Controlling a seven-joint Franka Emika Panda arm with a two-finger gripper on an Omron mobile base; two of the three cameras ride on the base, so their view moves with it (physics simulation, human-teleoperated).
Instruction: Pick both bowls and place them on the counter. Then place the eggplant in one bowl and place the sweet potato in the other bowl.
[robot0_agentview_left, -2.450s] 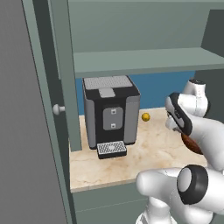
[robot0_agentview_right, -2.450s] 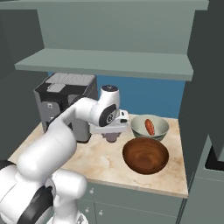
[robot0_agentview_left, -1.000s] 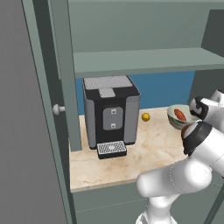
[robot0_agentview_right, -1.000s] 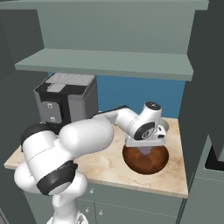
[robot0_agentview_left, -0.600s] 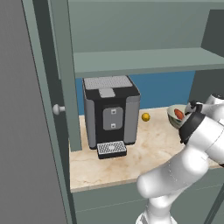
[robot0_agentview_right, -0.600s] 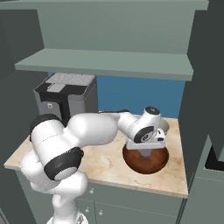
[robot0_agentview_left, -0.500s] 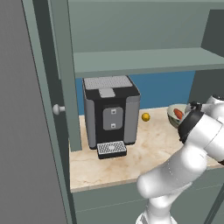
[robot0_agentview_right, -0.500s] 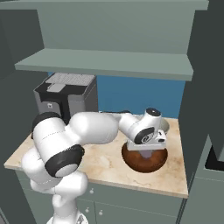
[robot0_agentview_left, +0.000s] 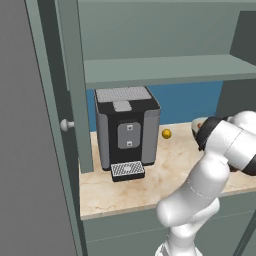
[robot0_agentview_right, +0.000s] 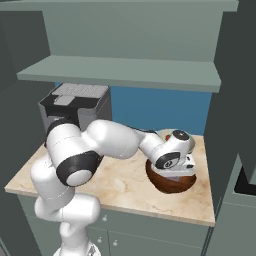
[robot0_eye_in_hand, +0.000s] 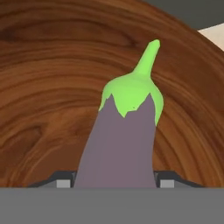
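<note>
Jaws clamp on the eggplant (robot0_eye_in_hand: 124, 140), one to each side of its purple body, with its green cap and stem pointing away from the hand toward the wooden bowl's inner wall; the gripper (robot0_agentview_right: 176, 170) hangs low inside the dark reddish-brown bowl (robot0_agentview_right: 172, 184), which sits on the counter (robot0_agentview_right: 120, 185) near its right end; the eggplant is therefore held over, or nearly on, the wood grain of the bowl's hollow, though whether its tip already touches the wood I cannot tell.

Behind the arm, in the left base view, the rim of the other bowl (robot0_agentview_left: 198, 123) peeks out with a sliver of orange-red in it, probably the sweet potato; so the step in hand looks like the last one, setting the eggplant down.

To do it well: lower until the vegetable rests on the bowl's floor rather than dropping it from height; spread the jaws only once it is supported, wide enough to free both sides; then lift straight up along the line of the fingers, clear of the rim, so the hand neither drags the eggplant out nor nudges the bowl toward the counter's edge or into its neighbour.
</note>
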